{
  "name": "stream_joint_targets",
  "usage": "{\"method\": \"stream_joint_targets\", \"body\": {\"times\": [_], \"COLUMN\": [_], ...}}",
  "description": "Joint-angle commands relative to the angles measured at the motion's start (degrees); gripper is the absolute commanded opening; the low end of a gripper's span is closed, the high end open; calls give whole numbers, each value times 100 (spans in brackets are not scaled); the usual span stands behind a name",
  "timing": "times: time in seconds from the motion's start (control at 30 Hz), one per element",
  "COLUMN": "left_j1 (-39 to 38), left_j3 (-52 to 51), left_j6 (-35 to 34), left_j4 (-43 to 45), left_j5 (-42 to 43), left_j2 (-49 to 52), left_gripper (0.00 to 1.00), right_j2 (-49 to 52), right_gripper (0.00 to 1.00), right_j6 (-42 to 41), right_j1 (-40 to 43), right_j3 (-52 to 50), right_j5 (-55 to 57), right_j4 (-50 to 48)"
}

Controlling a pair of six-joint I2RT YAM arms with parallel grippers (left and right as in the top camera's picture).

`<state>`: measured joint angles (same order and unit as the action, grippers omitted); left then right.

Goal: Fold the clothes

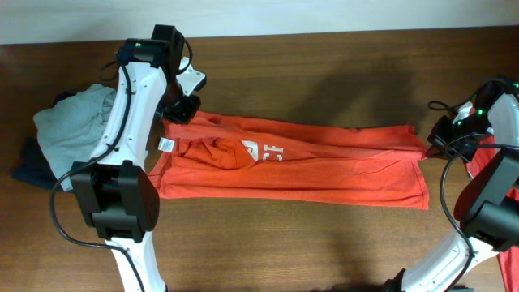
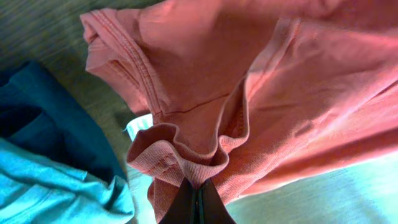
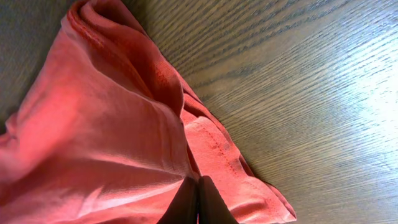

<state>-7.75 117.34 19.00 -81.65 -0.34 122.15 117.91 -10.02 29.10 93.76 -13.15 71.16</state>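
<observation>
An orange-red T-shirt (image 1: 324,166) with white lettering lies stretched left to right across the wooden table, folded lengthwise. My left gripper (image 1: 180,107) is at its collar end. In the left wrist view the left gripper (image 2: 198,182) is shut on the ribbed collar of the T-shirt (image 2: 298,81). My right gripper (image 1: 434,144) is at the hem end. In the right wrist view it (image 3: 199,179) is shut on the T-shirt (image 3: 106,124) just beside the stitched hem. A pale grey-blue garment (image 1: 73,130) lies bunched at the far left on a dark navy one (image 1: 32,166).
A white label (image 1: 165,144) sticks out at the shirt's left edge. More orange-red cloth (image 1: 509,264) lies at the right edge behind the right arm. The grey-blue garment (image 2: 50,180) and the navy one (image 2: 43,106) lie close beside the left gripper. Bare wood (image 1: 308,243) runs along the front.
</observation>
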Motion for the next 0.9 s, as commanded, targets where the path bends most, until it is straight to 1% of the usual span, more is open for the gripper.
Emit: {"method": "stream_joint_targets", "body": {"times": [0.0,0.07,0.2,0.33,0.4,0.43,0.5,0.53,0.57,0.6,0.63,0.67,0.73,0.87], "left_j1": [11,9,9,9,2,2,4,4,4,4,4,4,4,4], "left_j3": [26,26,26,26,26,26,26,26,26,26,26,26,26,15], "left_j6": [151,155,389,389,387,387,387,387,387,387,387,385,378,376], "left_j4": [-109,-149,-313,-389,-426,-459,-503,-544,-564,-562,-560,-538,-404,66], "left_j5": [-166,-166,-164,-162,-162,-160,-160,-162,-164,-254,-321,-387,-315,511], "left_j2": [-57,-57,-57,-57,-57,-57,-57,-57,-57,-57,-57,-57,-57,-55], "left_gripper": [1,3,3,5,15,28,45,62,66,68,69,70,73,75], "right_j2": [-138,-138,-138,-138,-138,-138,-138,-138,-138,-138,-138,-138,-138,-138], "right_gripper": [4,4,4,4,5,9,10,16,19,37,47,52,56,58], "right_j6": [76,76,79,79,79,79,79,79,79,79,79,76,76,81], "right_j1": [-9,-9,-9,-9,-9,-9,-9,-9,-9,-9,-9,-9,-9,-15], "right_j3": [87,87,87,87,87,87,87,87,87,87,87,87,87,87], "right_j5": [273,352,350,352,352,352,352,352,354,352,352,352,345,212], "right_j4": [46,76,94,138,173,195,214,216,216,219,221,219,201,79]}}
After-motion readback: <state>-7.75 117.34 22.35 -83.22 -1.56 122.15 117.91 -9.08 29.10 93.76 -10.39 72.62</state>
